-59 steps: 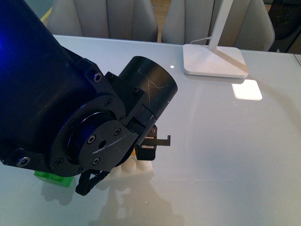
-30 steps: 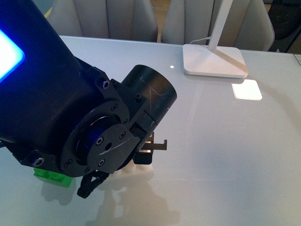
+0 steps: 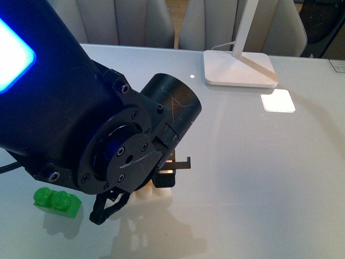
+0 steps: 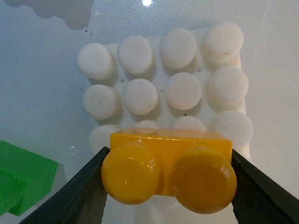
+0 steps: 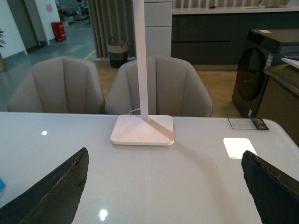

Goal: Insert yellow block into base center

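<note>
Left gripper point(image 4: 168, 186) clamps the small yellow-orange two-stud plastic brick point(image 4: 168, 170) by its ends, over one edge of the flat white studded square base point(image 4: 159, 77) (contact unclear); a green plastic brick point(image 4: 23, 179) lies beside. Right gripper point(image 5: 163, 186) gapes wide.

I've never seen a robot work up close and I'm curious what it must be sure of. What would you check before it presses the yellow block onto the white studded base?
1. Yellow block gripped by the left tool: ok, clamped at both ends.
2. Block's long side in line with the stud rows of the base: ok.
3. Base's middle studs bare: ok.
4. Block directly above the middle: cannot tell; the left wrist view shows it over the near rows.
5. Green block clear of the base: ok, it lies beside it.
6. Right tool out of the way: ok, open and facing the lamp.
</note>
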